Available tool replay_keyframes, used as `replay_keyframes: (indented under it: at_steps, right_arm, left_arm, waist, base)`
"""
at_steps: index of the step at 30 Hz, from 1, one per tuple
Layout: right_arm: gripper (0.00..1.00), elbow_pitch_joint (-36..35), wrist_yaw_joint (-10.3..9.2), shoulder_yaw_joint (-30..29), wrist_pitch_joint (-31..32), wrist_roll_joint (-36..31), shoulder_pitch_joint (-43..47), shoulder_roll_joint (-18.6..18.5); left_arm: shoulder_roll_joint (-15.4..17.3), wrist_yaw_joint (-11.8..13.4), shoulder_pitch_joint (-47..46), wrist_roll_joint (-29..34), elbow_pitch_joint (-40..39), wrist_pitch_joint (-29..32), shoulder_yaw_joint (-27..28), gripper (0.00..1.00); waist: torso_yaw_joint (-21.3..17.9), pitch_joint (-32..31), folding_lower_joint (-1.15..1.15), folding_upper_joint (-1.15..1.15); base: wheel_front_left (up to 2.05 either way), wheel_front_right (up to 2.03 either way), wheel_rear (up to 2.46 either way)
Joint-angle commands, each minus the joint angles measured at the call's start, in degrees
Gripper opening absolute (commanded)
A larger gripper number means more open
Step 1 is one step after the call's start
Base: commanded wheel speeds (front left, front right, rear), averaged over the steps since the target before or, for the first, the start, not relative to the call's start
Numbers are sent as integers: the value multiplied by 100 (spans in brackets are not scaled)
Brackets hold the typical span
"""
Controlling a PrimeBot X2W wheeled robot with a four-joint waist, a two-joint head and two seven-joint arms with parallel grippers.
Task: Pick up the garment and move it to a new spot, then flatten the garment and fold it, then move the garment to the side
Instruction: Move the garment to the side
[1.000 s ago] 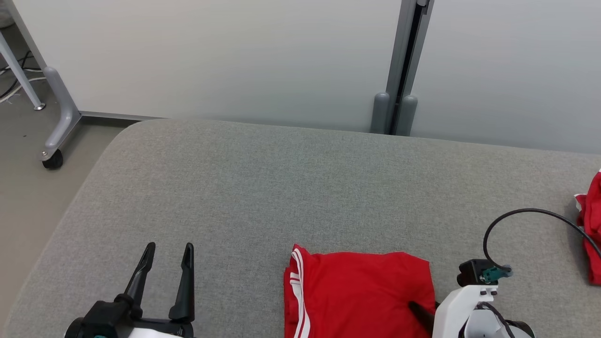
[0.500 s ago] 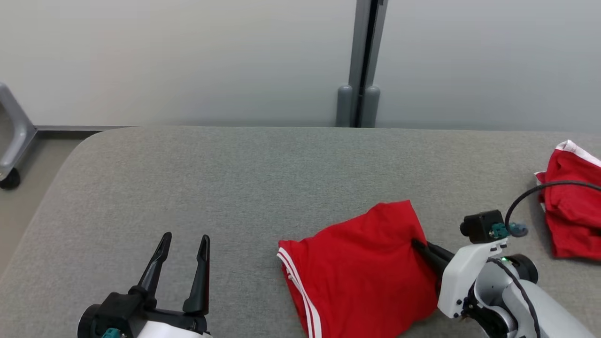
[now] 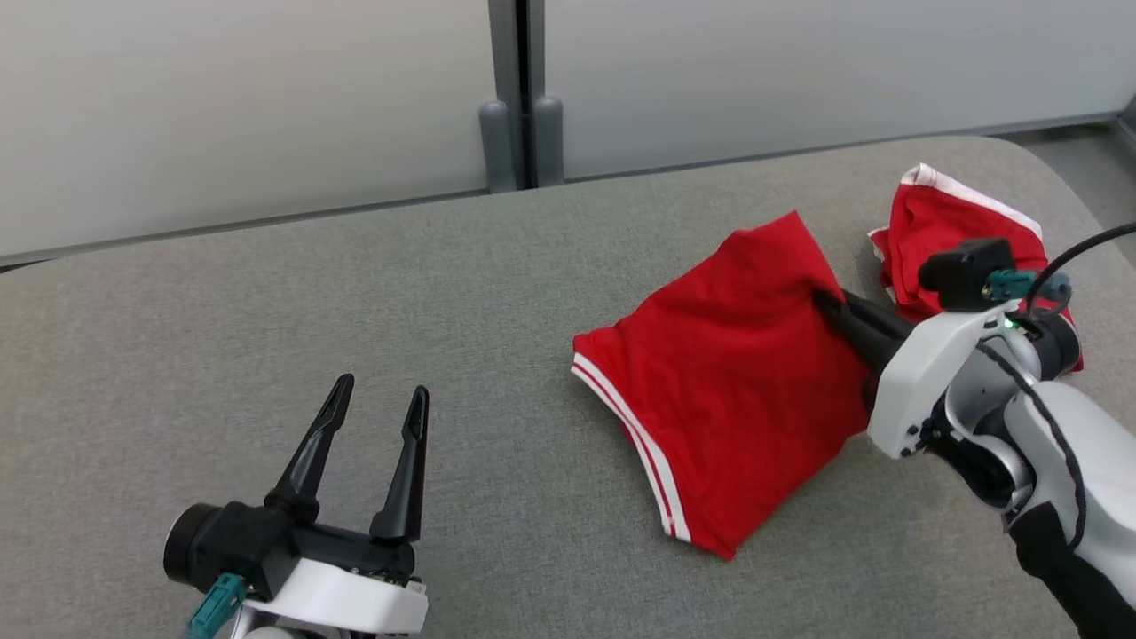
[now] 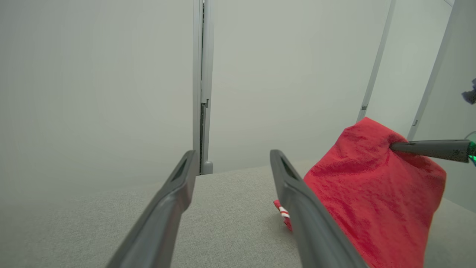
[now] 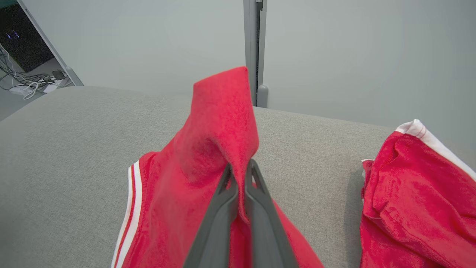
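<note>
1. Garment (image 3: 737, 373): red, with white stripes along one edge. It sits on the right half of the grey padded table (image 3: 355, 293), near the second red garment (image 3: 941, 222), which is bunched at the far right corner.
2. My right gripper (image 3: 821, 300): the fingers are pressed together on a fold at the garment's far side, with red cloth pinched between them. A black cable (image 3: 1087, 251) loops off my right wrist.
3. My left gripper (image 3: 382, 386): the fingers are spread wide with nothing between them. It hangs over bare table at the near left, well apart from the garment.
4. Head view: I get the garment's full outline, a rough folded rectangle set at an angle. The striped edge faces my left gripper.
5. Left wrist view: seen side-on, the pinched part is raised into a peak off the table. The cloth drapes down from my right fingers, and the striped corner is low against the table surface.
6. Right wrist view: a flap of cloth stands up above my fingertips. A strip of grey table separates the held garment from the second one.
7. Right wrist view, background: loose cables (image 5: 28, 83) lie on the floor past the table's far left corner. A grey post (image 5: 253, 48) joins the pale wall panels behind the table.
</note>
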Motion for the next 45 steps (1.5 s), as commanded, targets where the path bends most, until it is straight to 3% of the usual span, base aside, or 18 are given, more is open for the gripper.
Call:
replay_keyframes:
  at_steps: [1,12,29,36,37,39,40,41,45]
  right_arm:
    - [0,-9,0,-24,-80,85,-173,-71]
    - [0,307,0,-748,-391,181,-1092,-638]
    - [0,385,0,-2182,113,-600,-1109,-1594]
    - [0,590,0,-2628,451,-1296,-981,-1330]
    - [10,675,0,-2687,421,-1369,-1010,-1256]
    - [39,947,0,-2807,401,-1630,-1026,-1142]
    - [86,1084,0,-2886,363,-1757,-1053,-1092]
    - [100,1202,0,-2932,320,-1879,-1086,-1041]
    - [100,1558,0,-3170,-108,-2445,-1185,-915]
  left_arm:
    - [53,-30,-174,47,-18,5,-20,100]
    - [401,-109,-843,155,18,91,-193,100]
    - [664,-89,-1205,192,-134,215,-237,100]
    - [687,-79,-1316,194,-139,206,-294,100]
    - [682,-80,-1329,193,-130,204,-307,100]
    - [672,-86,-1352,178,-90,195,-345,100]
    - [673,-91,-1372,164,-75,189,-357,100]
    - [682,-97,-1395,141,-53,186,-357,100]
    - [667,-92,-1381,78,54,138,-360,100]
  waist:
    - [-341,393,0,0]
    - [-434,1525,0,0]
    - [-151,2385,0,0]
    - [-64,2550,0,0]
    - [-47,2564,0,0]
    - [1,2558,0,0]
    - [29,2547,0,0]
    - [60,2531,0,0]
    - [163,2402,0,0]
  base:
    - [0,0,0]
    - [0,0,0]
    - [0,0,0]
    - [0,0,0]
    - [0,0,0]
    - [0,0,0]
    - [0,0,0]
    - [0,0,0]
    - [0,0,0]
